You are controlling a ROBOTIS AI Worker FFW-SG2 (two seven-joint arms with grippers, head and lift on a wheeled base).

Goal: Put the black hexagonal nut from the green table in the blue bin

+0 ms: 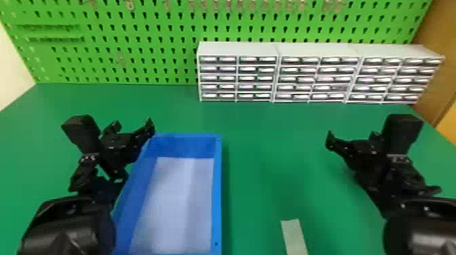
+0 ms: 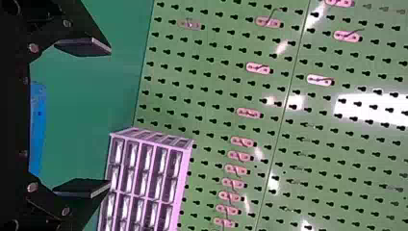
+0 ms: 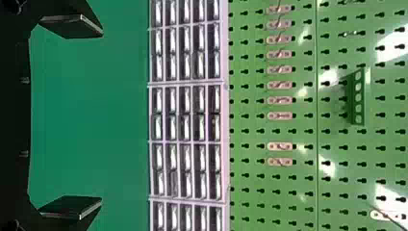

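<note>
1 blue bin (image 1: 217,190) sits upright on green table (image 1: 271,152).

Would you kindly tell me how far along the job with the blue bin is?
Done: the blue bin stands on the green table, but no nut lies on the visible part of its pale floor, so nothing looks delivered. In hand: nothing; the left gripper and right gripper are both open and empty. Left: apparently the whole pick and drop.
</note>
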